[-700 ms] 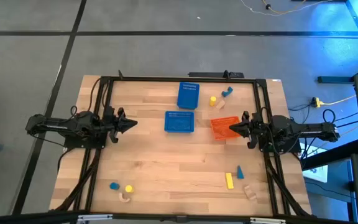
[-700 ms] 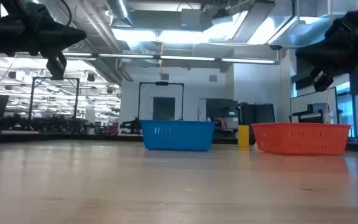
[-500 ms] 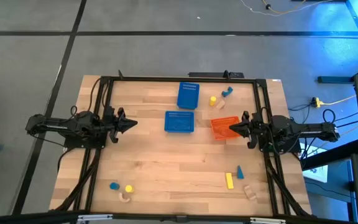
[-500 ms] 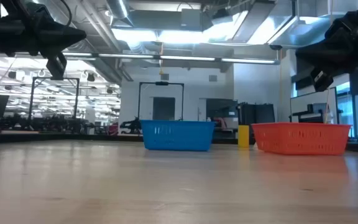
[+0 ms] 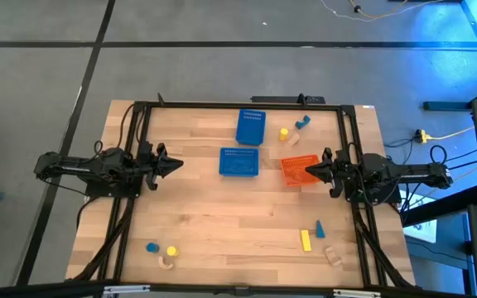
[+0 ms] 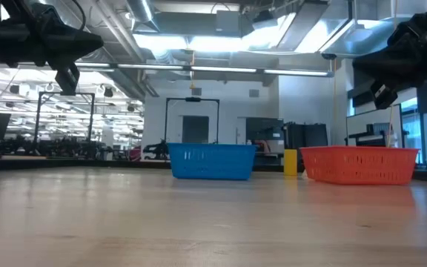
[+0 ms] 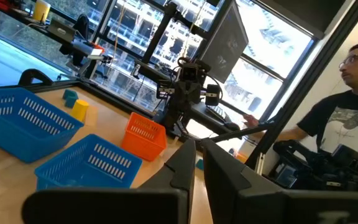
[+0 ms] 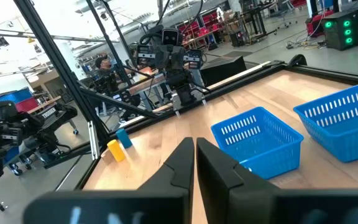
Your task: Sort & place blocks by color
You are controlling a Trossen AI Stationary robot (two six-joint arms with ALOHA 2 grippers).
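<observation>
Small blocks lie in three groups on the wooden table. Far, between the baskets, are a yellow cylinder (image 5: 284, 132), a blue block (image 5: 302, 122) and a wooden one (image 5: 292, 140). Near the right corner lie a yellow bar (image 5: 305, 240), a blue cone (image 5: 320, 228) and a wooden piece (image 5: 333, 255). Near the left corner are a blue block (image 5: 151, 247), a yellow one (image 5: 171, 251) and a wooden arch (image 5: 166, 263). My left gripper (image 5: 175, 165) hangs shut above the table's left side. My right gripper (image 5: 309, 170) hangs shut over the orange basket's right rim.
Two blue perforated baskets (image 5: 251, 127) (image 5: 239, 162) stand at the table's middle and far middle, with an orange basket (image 5: 297, 170) to their right. A black frame (image 5: 238, 104) runs round the table. A person (image 7: 347, 124) sits beyond the right side.
</observation>
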